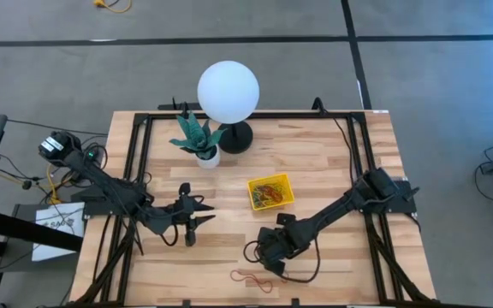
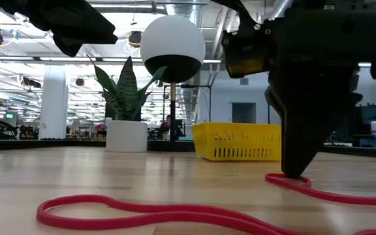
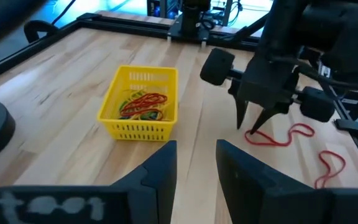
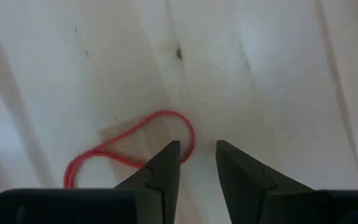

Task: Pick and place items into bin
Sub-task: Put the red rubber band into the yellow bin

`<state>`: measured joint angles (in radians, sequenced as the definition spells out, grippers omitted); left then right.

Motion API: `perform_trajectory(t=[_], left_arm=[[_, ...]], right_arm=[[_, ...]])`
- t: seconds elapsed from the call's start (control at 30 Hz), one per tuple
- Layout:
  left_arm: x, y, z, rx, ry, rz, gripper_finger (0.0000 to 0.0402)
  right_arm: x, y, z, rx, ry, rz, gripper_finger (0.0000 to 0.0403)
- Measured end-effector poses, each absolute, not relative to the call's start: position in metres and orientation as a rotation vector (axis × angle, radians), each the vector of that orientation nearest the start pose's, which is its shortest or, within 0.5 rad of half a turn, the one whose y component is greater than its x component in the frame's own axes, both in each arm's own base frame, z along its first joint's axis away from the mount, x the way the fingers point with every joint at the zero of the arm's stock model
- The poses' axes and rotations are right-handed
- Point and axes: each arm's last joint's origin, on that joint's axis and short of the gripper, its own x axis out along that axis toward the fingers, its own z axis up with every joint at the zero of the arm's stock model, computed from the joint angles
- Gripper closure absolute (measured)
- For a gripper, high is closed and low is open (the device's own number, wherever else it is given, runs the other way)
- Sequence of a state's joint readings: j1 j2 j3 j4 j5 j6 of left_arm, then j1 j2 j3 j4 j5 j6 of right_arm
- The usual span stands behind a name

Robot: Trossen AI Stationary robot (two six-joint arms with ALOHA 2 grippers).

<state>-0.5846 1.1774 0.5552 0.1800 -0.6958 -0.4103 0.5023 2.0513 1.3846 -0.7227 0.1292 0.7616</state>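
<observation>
The yellow bin point(image 1: 290, 189) point(image 3: 138, 131) stands at mid-table and holds several red, green and orange rubber bands point(image 3: 143, 104). Two red bands point(image 3: 279, 137) point(image 3: 332, 164) lie flat on the wood near the front edge; one shows in the high view point(image 1: 251, 276). My right gripper point(image 4: 197, 149) point(image 1: 268, 257) points down at the table, narrowly open, with its tips at one band's looped end point(image 4: 188, 127). My left gripper point(image 3: 196, 152) point(image 1: 197, 221) hovers to the bin's left, open and empty. My right gripper comes from above, pointing down, with its fingers on either side of the red band's looped end point(image 4: 192, 142), which lies flat on the table. The band runs right beside one fingertip point(image 4: 174, 152). Whether the finger touches it, I cannot tell.
A white pot with a green plant point(image 1: 205, 156) and a globe lamp point(image 1: 228, 91) on a black base stand toward the far edge. Black frame rails point(image 1: 139, 162) run along the table's sides. A black cable point(image 1: 302, 272) loops beside my right gripper. Bare wood lies between the grippers.
</observation>
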Motion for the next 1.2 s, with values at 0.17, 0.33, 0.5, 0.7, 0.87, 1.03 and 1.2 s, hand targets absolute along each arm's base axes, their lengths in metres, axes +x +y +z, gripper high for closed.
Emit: perform_trajectory(t=[0.17,0.33,0.5,0.7,0.87,1.03,1.2], left_arm=[[0.205,-0.114,0.214,-0.138,0.328,0.18,0.03],[0.205,-0.114,0.214,-0.139,0.328,0.18,0.03],[0.205,-0.114,0.214,-0.138,0.329,0.18,0.03],[0.205,-0.114,0.214,-0.138,0.329,0.18,0.0299],[0.205,-0.114,0.214,-0.138,0.329,0.18,0.0299],[0.206,-0.114,0.215,-0.142,0.323,0.179,0.0299],[0.206,-0.114,0.215,-0.142,0.322,0.179,0.0299]], right_arm=[[0.345,0.181,0.137,0.226,1.327,-0.21,0.0305],[0.345,0.181,0.132,0.233,1.326,-0.202,0.0338],[0.347,0.183,0.13,0.234,1.336,-0.156,0.0395],[0.34,0.188,0.158,0.191,1.316,-0.113,0.04],[0.318,0.184,0.217,0.097,1.171,-0.185,0.0402],[0.291,0.158,0.266,-0.026,1.019,-0.366,0.0402],[0.282,0.124,0.299,-0.1,0.9,-0.479,0.0402]])
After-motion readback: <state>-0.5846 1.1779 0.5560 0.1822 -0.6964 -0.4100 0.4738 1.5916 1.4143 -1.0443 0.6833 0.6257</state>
